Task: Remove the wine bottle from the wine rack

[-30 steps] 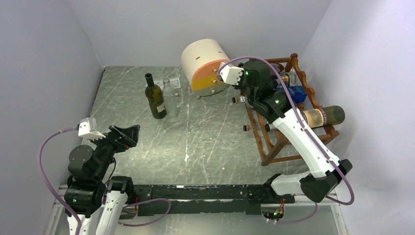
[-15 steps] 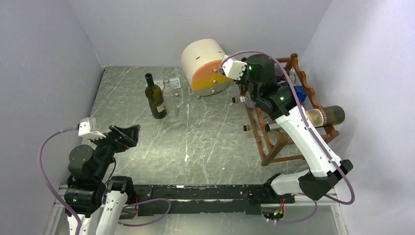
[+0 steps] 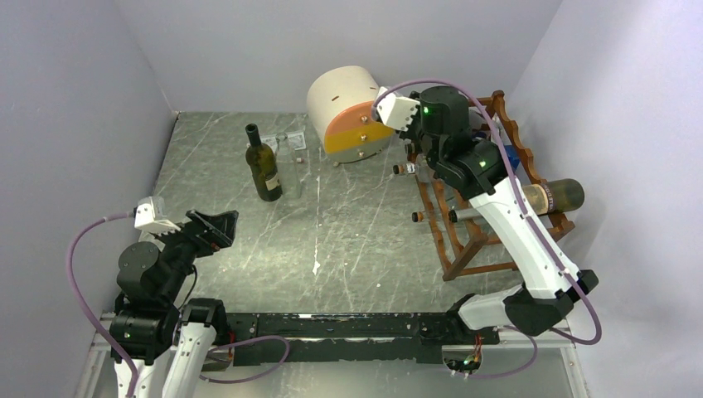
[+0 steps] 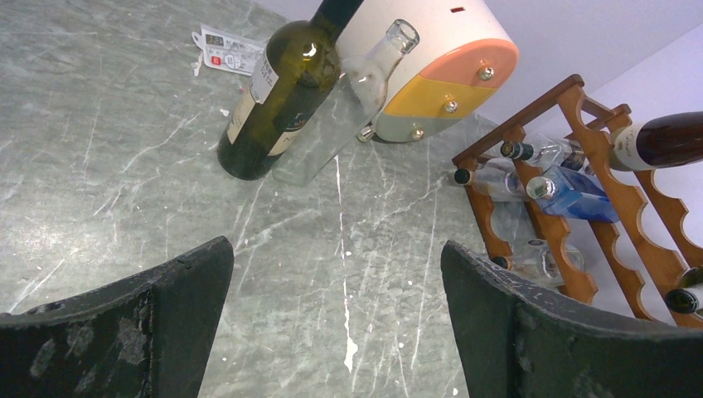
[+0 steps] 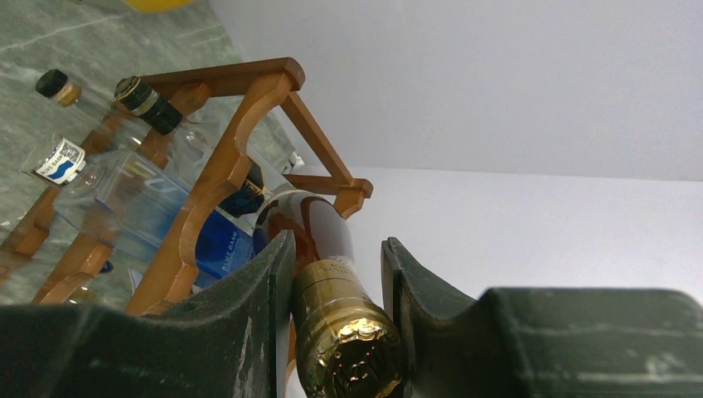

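Observation:
The wine rack (image 5: 224, 157) is a reddish-brown wooden frame with wavy rails, standing at the table's right side (image 3: 448, 249). A wine bottle (image 5: 348, 332) with a gold foil neck and a white label is being lifted off its top tier. My right gripper (image 5: 337, 249) is shut on that foil neck, one finger on each side. In the top view the right wrist (image 3: 439, 124) covers this bottle. My left gripper (image 4: 336, 249) hangs open over bare table at the near left, far from the rack, with nothing between its fingers.
A dark green bottle (image 3: 264, 170) and a clear one (image 3: 294, 166) stand upright at the back left. A round cream-and-orange box (image 3: 352, 108) sits beside the rack. The rack also holds a blue bottle (image 5: 166, 215), clear ones and a brown bottle (image 3: 551, 195). Walls close in on both sides.
My right wrist has shifted a little up and to the right over the rack's top, still gripping the bottle neck. The left arm has not moved.

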